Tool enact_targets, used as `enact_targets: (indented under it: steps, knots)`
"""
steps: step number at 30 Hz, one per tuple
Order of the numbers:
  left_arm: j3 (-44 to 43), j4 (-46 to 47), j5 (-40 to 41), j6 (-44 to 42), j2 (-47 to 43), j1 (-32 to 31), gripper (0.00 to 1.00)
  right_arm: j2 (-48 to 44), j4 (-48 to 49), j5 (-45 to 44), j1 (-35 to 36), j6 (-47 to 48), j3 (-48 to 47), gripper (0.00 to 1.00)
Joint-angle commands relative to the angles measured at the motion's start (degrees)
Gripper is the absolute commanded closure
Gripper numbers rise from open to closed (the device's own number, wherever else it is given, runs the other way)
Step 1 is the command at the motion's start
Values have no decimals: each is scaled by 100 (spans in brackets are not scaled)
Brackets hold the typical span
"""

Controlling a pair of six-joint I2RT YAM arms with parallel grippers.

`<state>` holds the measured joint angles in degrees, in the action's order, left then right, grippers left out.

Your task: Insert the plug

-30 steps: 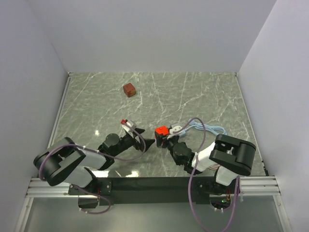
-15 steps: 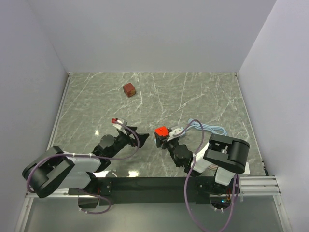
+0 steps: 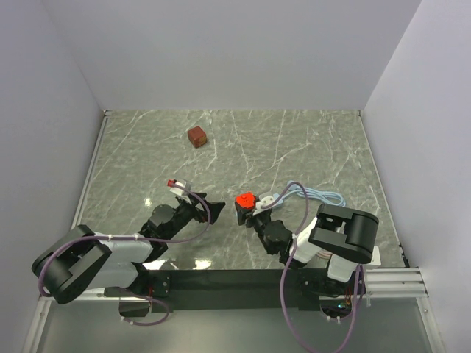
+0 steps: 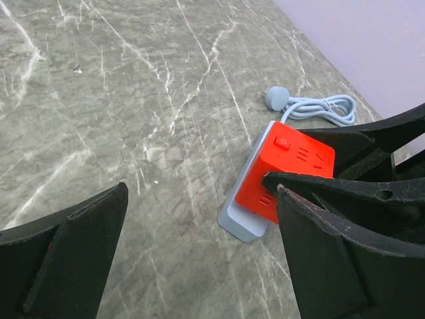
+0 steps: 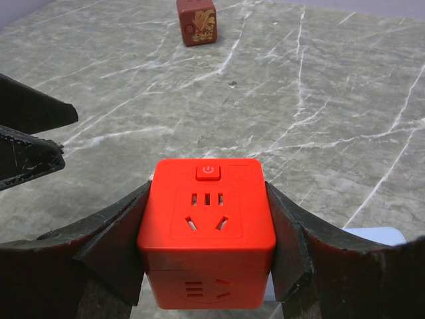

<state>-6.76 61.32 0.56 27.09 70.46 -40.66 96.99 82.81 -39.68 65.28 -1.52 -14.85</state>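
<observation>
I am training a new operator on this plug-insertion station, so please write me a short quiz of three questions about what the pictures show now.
1. True or false: the right gripper is shut on the red plug adapter.
2. Fill in: the left gripper has its jaws ____ and holds nothing.
3. Where is the brownish-red cube?
A) alone on the far part of the marble-patterned table, apart from both arms
B) between the fingers of the left gripper
C) inside the right gripper

Key: 1 true; 2 open; 3 A.
</observation>
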Motion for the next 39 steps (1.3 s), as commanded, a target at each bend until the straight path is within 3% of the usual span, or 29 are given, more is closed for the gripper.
enact_targets:
  steps: [1,29,39]
  knots:
    - [17,117,23,86,-58,50,0,162,1818,-57,55,99,-44,100]
    - [17,214,-126,33,38,103,1,760,1844,-233,-6,-252,8,100]
    - [0,179,-109,-20,30,111,1,909,1844,-891,371,-489,298,100]
